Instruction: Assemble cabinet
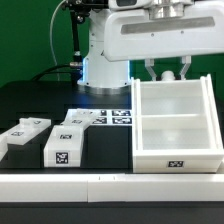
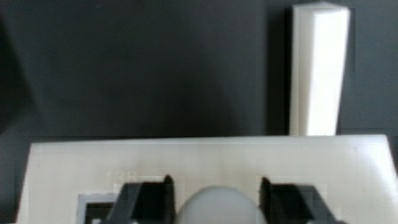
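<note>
Pincer closed on the round knob at the far end of the cabinet; stiff, seemingly light plastic, probably best gripped across a wall.

Black matte tabletop. On exterior view's right: big white cabinet box, open side up, tag on near wall. Mid, twd the back: marker board, flat, several tags. On exterior view's left: left panel & mid panel, both flat, white, tagged on top, lying apart. Just in front of mid panel: smaller white block, one tag on near face. Along front edge: long white rail. In wrist view: second rail, flat on the dark top, reaching up to box wall; contact unclear.
</note>
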You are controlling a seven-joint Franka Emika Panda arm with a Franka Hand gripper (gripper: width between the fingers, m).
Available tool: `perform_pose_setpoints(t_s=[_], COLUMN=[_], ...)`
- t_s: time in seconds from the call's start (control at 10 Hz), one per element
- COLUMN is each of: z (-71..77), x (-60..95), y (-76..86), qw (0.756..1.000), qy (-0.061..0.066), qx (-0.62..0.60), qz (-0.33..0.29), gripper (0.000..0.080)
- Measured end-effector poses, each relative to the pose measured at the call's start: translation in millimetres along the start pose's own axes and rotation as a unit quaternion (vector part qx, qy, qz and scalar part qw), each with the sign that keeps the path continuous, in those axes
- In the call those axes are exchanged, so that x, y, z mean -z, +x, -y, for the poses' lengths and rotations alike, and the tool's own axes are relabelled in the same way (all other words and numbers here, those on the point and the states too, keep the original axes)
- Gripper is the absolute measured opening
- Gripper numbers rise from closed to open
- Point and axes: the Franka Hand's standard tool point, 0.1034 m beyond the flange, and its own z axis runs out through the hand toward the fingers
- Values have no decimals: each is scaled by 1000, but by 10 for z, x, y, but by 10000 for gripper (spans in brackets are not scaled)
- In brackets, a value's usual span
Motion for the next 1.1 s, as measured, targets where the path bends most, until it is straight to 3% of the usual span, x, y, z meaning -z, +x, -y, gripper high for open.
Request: perform_pose_setpoints(t_s=[0.4,0.7,0.9,1.1], z=[-21,26,125,112], x=[-67,-366,-468,-565], y=[-25,-137,-204,-262], qw=[1000,1000,1000,1000], qy=[2,1,2,0], qx=[1,9,15,15], qz=[1,3,11,20], gripper=[222,222,222,222])
